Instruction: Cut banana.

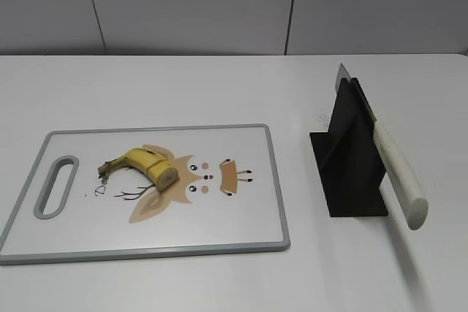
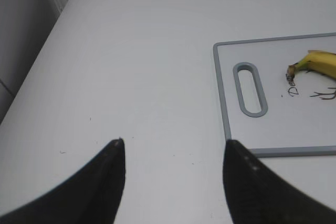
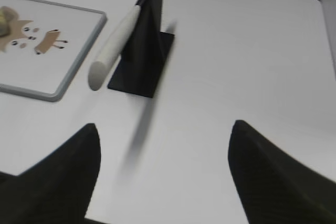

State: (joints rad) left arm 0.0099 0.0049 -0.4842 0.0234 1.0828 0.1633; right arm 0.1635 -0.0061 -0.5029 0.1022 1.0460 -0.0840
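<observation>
Left wrist view, left end effector (image 2: 173, 174) spread above table (image 2: 131, 66), beside cutting board (image 2: 223, 103)

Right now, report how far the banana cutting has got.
Barely begun. The banana lies on the cutting board, one end already blunt. The knife sits in its black stand. Left hand and right hand are open and empty. Fetching the knife and slicing remain.

Only the fingers are seen of the left gripper (image 2: 173, 182): two matte black wedges tapering to narrow tips, with small pale specks noted along the inner edges near the tips. The right gripper (image 3: 164, 174) is shown likewise as two black tapered fingers, the surface faintly textured. No cables, screws or markings can be made out in either wrist view.
</observation>
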